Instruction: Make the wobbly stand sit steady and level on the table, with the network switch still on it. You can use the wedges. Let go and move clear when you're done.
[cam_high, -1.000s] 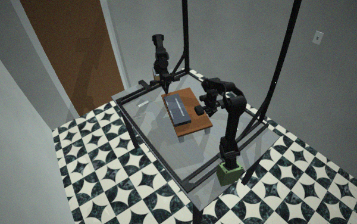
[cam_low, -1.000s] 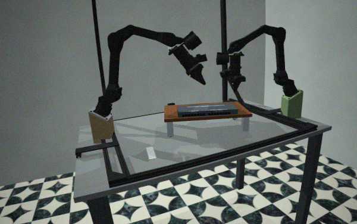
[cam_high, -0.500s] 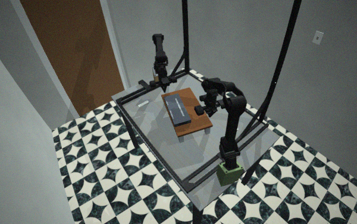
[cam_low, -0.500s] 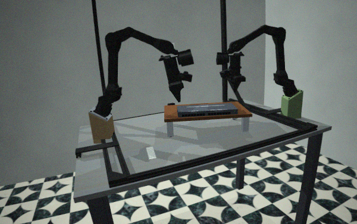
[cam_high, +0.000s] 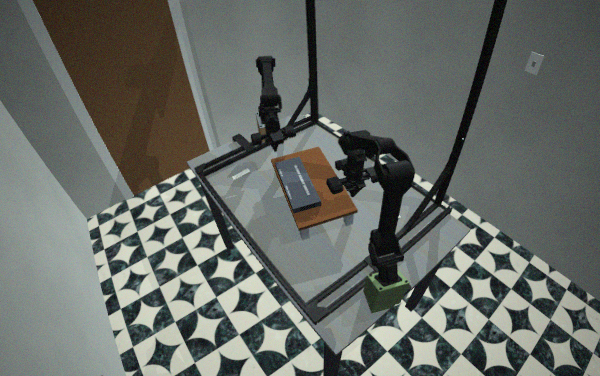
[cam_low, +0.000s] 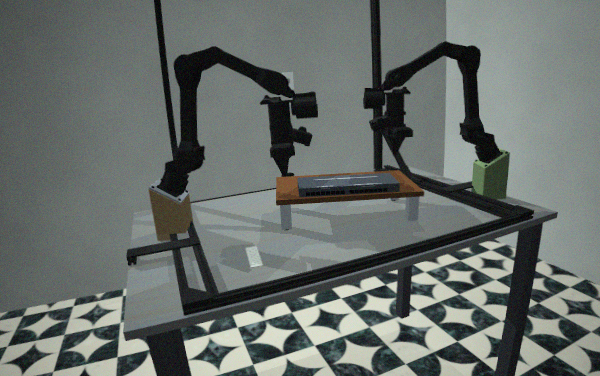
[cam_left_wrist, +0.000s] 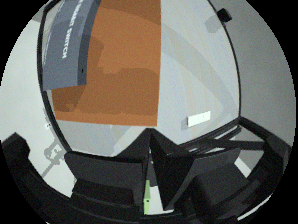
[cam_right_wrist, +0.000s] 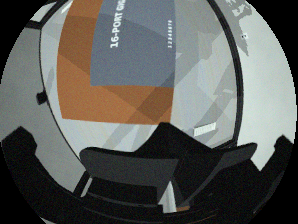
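Note:
The stand (cam_high: 315, 186) is an orange board on short grey legs in the middle of the table, also seen in the exterior view (cam_low: 350, 192). The grey network switch (cam_high: 298, 183) (cam_low: 349, 183) lies flat on it. My right gripper (cam_low: 282, 167) is shut, points down and hovers just above the stand's end nearest the tan arm base. My left gripper (cam_low: 395, 142) is shut and hangs above the stand's other end. A small white wedge (cam_high: 241, 174) (cam_low: 254, 256) lies on the table apart from the stand. The left wrist view shows the switch (cam_left_wrist: 69, 36) and the wedge (cam_left_wrist: 198, 119).
A black frame rail (cam_low: 350, 270) runs around the table top. The right arm's tan base (cam_low: 170, 215) and the left arm's green base (cam_low: 491, 174) stand at opposite table edges. Black uprights (cam_low: 376, 85) rise behind the stand.

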